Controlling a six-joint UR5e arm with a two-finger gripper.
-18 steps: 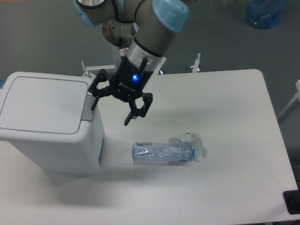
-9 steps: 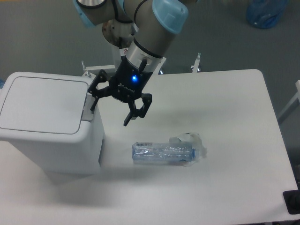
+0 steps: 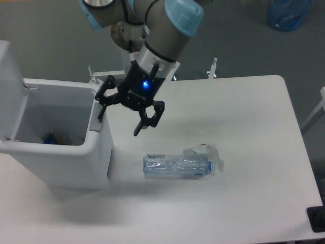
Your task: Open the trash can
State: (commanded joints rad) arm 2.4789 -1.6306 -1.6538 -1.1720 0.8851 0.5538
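The white trash can (image 3: 76,160) stands at the table's left. Its lid (image 3: 10,86) is swung up and stands upright at the far left, so the inside shows, with something blue (image 3: 51,138) at the bottom. The grey latch tab (image 3: 95,121) is on the can's right rim. My gripper (image 3: 119,119) is open and empty, hanging just right of the can with its left finger (image 3: 101,109) at the latch tab. The crushed clear bottle (image 3: 180,165) lies on the table below and to the right of the gripper.
The white table (image 3: 244,127) stretches to the right. A blue bag (image 3: 288,14) sits on the floor at the top right. A dark object (image 3: 317,218) shows at the bottom right corner.
The trash can's lid has sprung from flat and shut to upright and open. The gripper has barely moved.
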